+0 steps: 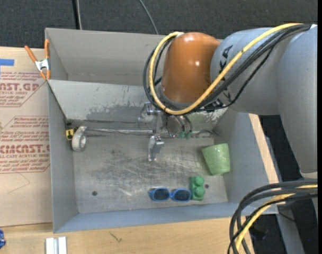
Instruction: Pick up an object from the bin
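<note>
My gripper [153, 151] hangs below the orange wrist cover over the middle of the bin floor, with bare floor under its tip. A slim metal rod [116, 132] with a whitish round end [78, 138] lies to its left, reaching toward the left wall. To its right, a light green cup [216, 159] lies on its side. Blue sunglasses [170, 194] and a small green knobbly toy [197, 188] rest near the front wall, below the gripper.
The arm and its cables cover the bin's right rear part. A small yellow piece [69, 134] sits against the left wall beside the rod's round end. The floor at front left is bare metal.
</note>
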You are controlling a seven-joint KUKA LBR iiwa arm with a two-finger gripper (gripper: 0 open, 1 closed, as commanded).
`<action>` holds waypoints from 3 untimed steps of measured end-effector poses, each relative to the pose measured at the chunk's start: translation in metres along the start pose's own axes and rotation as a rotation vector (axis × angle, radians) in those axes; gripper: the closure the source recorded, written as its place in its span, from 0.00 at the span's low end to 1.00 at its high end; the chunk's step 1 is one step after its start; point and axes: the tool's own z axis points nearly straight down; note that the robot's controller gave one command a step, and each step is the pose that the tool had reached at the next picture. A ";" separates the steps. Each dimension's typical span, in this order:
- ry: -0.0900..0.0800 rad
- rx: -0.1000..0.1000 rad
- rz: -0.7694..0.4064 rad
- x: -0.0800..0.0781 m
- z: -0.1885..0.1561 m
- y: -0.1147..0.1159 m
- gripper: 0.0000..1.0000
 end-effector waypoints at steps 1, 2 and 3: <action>0.011 -0.004 -0.276 0.087 0.088 0.013 0.00; 0.008 -0.001 -0.346 0.046 0.070 -0.035 0.00; -0.005 -0.005 -0.407 0.068 0.090 -0.036 0.00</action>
